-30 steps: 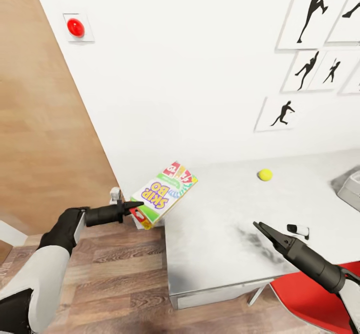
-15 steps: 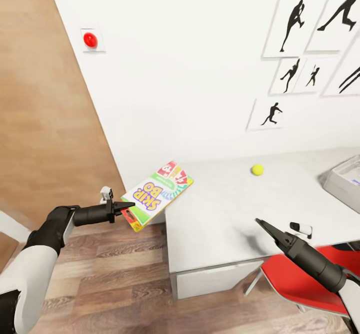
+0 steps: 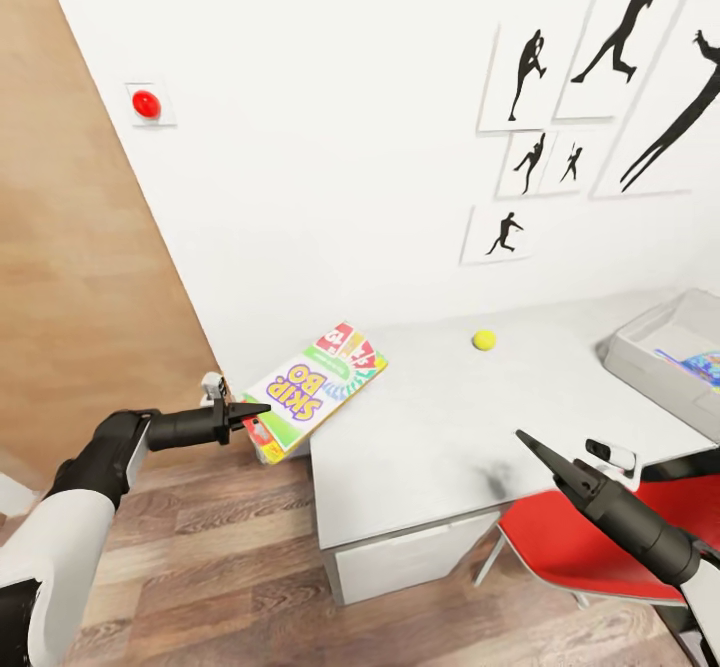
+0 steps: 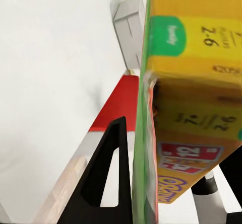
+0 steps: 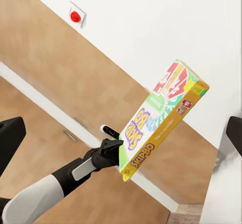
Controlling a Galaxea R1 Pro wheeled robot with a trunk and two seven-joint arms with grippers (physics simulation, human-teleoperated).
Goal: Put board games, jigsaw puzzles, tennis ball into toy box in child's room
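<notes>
View swung right revealing toy box (image 3: 640, 347), left gripper (image 3: 252, 415) gripping board game (image 3: 315, 387), tennis ball (image 3: 484, 340) beyond

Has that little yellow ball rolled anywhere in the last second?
No. The tennis ball keeps its spot on the table near the wall; the camera shifted.
</notes>
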